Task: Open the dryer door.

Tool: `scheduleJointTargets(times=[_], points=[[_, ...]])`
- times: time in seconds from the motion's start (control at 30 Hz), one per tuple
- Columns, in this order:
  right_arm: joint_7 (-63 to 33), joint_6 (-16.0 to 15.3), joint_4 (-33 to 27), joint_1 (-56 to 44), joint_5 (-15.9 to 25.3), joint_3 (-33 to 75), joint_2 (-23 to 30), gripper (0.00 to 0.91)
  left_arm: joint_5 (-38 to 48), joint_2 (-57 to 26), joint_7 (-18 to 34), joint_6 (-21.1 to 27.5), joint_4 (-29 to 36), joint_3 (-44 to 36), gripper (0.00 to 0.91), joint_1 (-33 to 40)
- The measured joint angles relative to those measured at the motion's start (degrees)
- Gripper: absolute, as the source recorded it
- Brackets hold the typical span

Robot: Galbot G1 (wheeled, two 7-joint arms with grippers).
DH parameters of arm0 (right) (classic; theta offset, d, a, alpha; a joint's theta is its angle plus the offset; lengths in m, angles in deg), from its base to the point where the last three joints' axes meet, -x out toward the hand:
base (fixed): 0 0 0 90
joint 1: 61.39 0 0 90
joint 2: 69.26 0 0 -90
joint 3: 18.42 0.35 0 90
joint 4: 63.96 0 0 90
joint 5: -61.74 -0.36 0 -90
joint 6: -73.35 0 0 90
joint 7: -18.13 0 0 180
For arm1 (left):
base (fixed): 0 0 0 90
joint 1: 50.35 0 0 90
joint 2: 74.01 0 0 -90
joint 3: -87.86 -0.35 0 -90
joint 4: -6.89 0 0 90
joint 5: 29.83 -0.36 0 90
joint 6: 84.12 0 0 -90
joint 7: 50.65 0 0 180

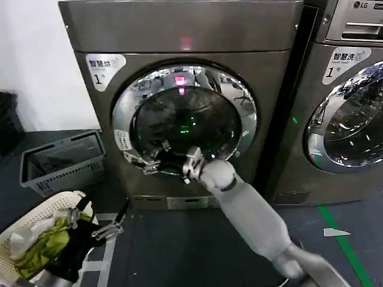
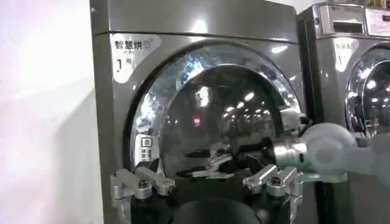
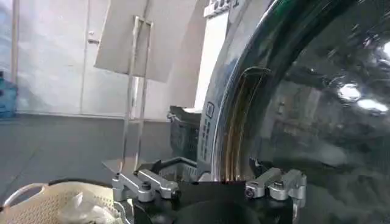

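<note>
Left gripper (image 1: 99, 230) idles low over the laundry basket (image 1: 36, 218), fingers apart, clear of the swing. Dryer door (image 1: 185, 119) sits shut on the dryer (image 1: 179, 30). Right gripper (image 1: 170, 162), fingers spread, reaches the door's lower-left chrome rim, likely to hook it.

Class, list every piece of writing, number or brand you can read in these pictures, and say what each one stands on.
"1": white sticker on the dryer, upper left; its Chinese characters read "智慧烘".
"LG": top panel of the neighbouring machine.
Its own white sticker: "智慧洗" and "1".
Small label on the dryer door ring: unreadable.
</note>
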Motion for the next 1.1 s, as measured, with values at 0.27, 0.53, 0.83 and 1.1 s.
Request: scheduleJointTargets(times=[0.27, 0.53, 0.83, 1.1], points=[[-0.1, 1.1, -5.7, 3.1, 0.2, -0.8, 4.0, 0.907, -0.3, 0.7, -0.1, -0.1, 0.6, 0.1, 0.907, -0.6], [0.3, 0.2, -7.4, 5.1, -0.1, -1.5, 6.0, 0.907, -1.1, 1.4, -0.1, -0.2, 1.5, 0.2, 0.907, -1.5], [5.3, -1.0, -3.7, 3.1, -6.0, -3.2, 3.7, 0.907, 2.5, 0.2, -3.3, 1.5, -0.4, 3.2, 0.907, 0.1], [13.3, 0.1, 0.9, 0.2, -9.9, -3.1, -0.4, 0.907, 4.0, -1.1, -0.4, 7.7, -4.3, 6.2, 0.907, 3.9]])
